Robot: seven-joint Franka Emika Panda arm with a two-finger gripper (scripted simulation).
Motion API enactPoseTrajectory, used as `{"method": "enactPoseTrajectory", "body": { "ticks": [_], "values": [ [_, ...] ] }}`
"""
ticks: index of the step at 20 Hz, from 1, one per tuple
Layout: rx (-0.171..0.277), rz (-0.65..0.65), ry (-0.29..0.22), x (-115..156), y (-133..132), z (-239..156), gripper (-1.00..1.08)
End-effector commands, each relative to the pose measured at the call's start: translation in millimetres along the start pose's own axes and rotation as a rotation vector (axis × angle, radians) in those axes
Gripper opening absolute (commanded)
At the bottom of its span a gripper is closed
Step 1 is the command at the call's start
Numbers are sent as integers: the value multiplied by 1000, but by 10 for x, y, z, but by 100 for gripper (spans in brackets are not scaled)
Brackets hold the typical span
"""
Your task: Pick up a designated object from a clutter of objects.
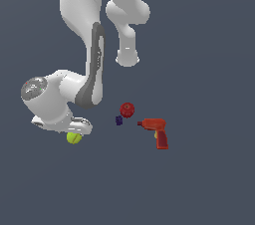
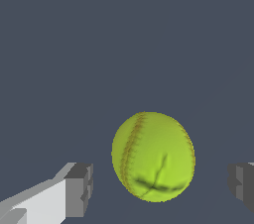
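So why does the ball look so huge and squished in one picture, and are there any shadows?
Wrist view: the camera sits close, so the tennis ball looks big and egg-shaped, sharp, with dark marks low on it, between the open claw. Exterior view: the ball is tiny, half hidden; flat lighting, no clear shadows.

Panda arm bent low over yellow-green tennis ball [image 1: 74, 138], clutter off to the side.

White arm [image 1: 87, 45] comes down from 12 o'clock, elbow folds, wrist ends at 8 o'clock of frame centre. Pincer [image 1: 78, 128] sits right on top of the ball, fingers hidden by the hand body, jaw state not readable. Ball peeks out below the hand on dark grey floor [image 1: 199, 184]. Red apple-like ball [image 1: 127, 109] near centre, tiny dark purple lump [image 1: 119, 120] just beside it at its 7 o'clock. Red drill [image 1: 156, 132] at apple's 4 o'clock, apart, muzzle toward the lump. Ball well apart from the other three.
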State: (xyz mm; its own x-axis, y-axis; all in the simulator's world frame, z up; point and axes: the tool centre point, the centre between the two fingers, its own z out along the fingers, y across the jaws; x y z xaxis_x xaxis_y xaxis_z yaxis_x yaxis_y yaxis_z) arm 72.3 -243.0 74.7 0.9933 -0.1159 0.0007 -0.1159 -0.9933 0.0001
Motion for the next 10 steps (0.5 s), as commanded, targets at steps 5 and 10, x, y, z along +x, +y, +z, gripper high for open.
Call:
{"method": "enactPoseTrajectory", "body": {
  "ticks": [5, 10],
  "values": [
    [0, 0, -1, -10, 3, 306, 100],
    [0, 0, -1, 2, 5, 333, -100]
  ]
}}
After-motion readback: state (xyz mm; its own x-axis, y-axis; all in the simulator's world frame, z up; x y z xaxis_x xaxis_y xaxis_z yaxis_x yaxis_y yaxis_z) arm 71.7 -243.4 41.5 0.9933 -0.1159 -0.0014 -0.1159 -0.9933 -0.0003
